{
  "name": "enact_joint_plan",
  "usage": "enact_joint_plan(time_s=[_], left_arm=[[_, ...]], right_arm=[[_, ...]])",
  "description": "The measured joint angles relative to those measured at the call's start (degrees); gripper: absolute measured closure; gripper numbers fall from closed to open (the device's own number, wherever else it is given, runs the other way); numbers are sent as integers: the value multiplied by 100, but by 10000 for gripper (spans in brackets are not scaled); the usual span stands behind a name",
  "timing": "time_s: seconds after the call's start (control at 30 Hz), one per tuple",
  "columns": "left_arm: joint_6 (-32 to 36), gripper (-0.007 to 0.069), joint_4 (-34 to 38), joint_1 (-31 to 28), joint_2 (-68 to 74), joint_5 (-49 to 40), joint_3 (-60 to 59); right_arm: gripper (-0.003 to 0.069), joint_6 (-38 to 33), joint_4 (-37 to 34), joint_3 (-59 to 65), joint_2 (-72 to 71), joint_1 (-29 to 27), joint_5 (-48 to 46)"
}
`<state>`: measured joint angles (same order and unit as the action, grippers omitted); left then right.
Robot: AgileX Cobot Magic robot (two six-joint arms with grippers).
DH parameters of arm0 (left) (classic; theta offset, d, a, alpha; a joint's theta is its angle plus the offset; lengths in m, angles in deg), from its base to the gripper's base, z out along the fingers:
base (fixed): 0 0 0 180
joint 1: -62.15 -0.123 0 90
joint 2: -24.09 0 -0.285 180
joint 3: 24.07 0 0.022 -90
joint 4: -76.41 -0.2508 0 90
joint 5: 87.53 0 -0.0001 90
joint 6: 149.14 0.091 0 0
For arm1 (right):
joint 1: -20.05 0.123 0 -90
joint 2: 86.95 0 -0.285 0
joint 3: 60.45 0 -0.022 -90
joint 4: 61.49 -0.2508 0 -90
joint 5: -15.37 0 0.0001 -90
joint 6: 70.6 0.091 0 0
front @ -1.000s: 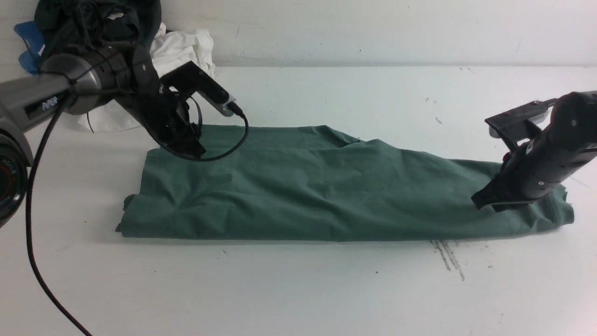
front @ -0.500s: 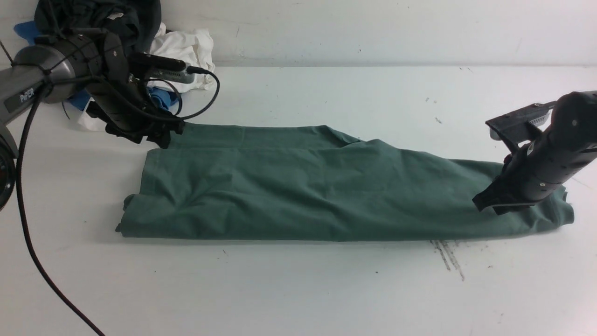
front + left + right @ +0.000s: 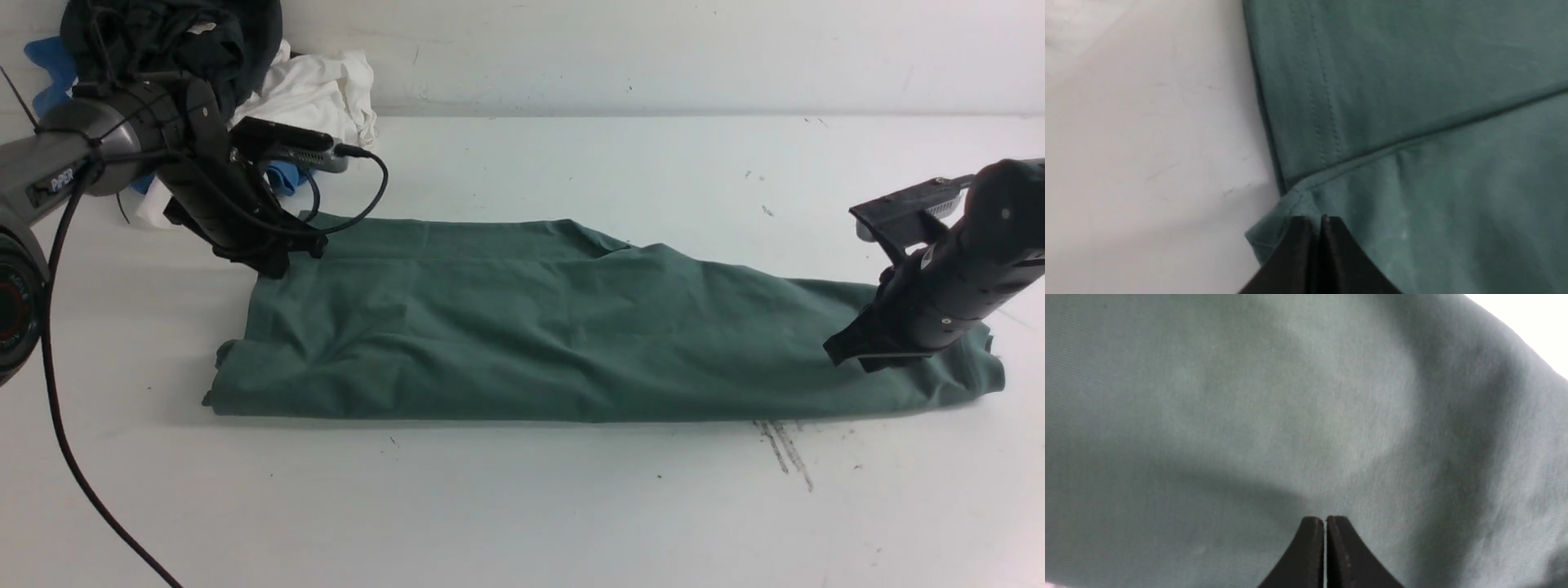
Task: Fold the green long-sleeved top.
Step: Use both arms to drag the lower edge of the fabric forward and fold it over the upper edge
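Green top (image 3: 522, 327) lies spread lengthwise across the white table (image 3: 522, 498) in the front view, its near edge running almost straight and a band of cloth showing beyond a long fold on the far side. The left claw (image 3: 273, 268) is down at the top's far left corner, its tips together on the cloth. The right claw (image 3: 853, 360) is shut and sits over the right end of the top, with cloth showing on both sides of it; whether its tips press on the fabric, I cannot tell from here. Behind the left arm, a dark garment (image 3: 188, 41), a white cloth (image 3: 322, 90) and a blue cloth (image 3: 53, 69) are heaped together, near the top's far left corner.

In the left wrist view, the claw's two dark fingertips (image 3: 1333, 228) are closed on a small pinch of the green cloth at the folded corner. The top runs out from that pinch, with a double row of stitching along one edge and a long fold crossing it. Bare table shows beside the corner.

In the right wrist view, the claw's fingertips are together, with just a thin line between them. The top lies directly under and around them, softly rippled, and no cloth is seen caught between the tips.
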<state>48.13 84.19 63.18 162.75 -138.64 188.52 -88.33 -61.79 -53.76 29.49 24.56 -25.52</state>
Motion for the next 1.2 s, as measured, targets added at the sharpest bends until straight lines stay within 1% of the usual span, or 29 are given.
enact_joint_plan(time_s=[0.1,0.17,0.23,0.33,0.37,0.4,0.43,0.53,0.57,0.6,0.63,0.67,0.73,0.77,0.83,0.93,1.03,1.07,1.1,1.13,1.17,1.2], left_arm=[[89,632,-1,45,-264,-178,186],[195,632,-1,63,-565,-97,350],[227,632,24,63,-764,185,423],[228,632,37,63,-825,855,443],[221,632,37,63,-760,1056,443],[212,632,37,63,-741,1056,443],[128,632,43,63,-507,1375,443],[35,632,43,63,-184,1598,443],[-21,631,38,63,234,1774,443],[-33,629,38,63,279,1814,443],[-53,611,38,63,668,1864,425],[-50,605,38,63,723,1858,417],[-74,552,42,63,769,1986,439],[-74,547,42,63,763,1986,439],[-80,495,42,63,764,1967,439],[-79,464,42,63,701,1916,439],[-33,483,42,63,583,1843,439],[-25,515,42,63,540,1828,439],[-25,538,42,63,518,1822,439],[-25,545,42,63,517,1822,439],[-13,596,42,63,500,1815,439],[-13,599,42,63,500,1804,439]], right_arm=[[649,0,0,0,0,0,3],[649,-21,0,0,0,0,50],[649,-25,0,0,0,0,117],[649,-41,-6,0,0,0,260],[649,-41,-6,0,0,0,320],[649,-41,-6,0,0,0,320],[649,-41,-37,0,0,0,424],[649,-61,-75,0,0,0,496],[649,-153,-147,0,0,0,531],[649,-167,-154,0,0,0,537],[649,-365,-235,0,0,0,537],[649,-395,-244,0,0,0,537],[648,-696,-420,-43,0,55,516],[648,-728,-445,-55,0,71,504],[639,-907,-743,-393,7,216,258],[587,-1182,-1011,-1273,211,516,-85],[511,-1207,-1208,-2182,595,721,-143],[462,-1207,-1313,-2661,902,775,-162],[433,-1207,-1374,-2915,1092,796,-192],[425,-1207,-1388,-2977,1191,803,-210],[364,-1201,-1554,-3469,1585,808,-294],[358,-1201,-1573,-3518,1634,808,-309]])
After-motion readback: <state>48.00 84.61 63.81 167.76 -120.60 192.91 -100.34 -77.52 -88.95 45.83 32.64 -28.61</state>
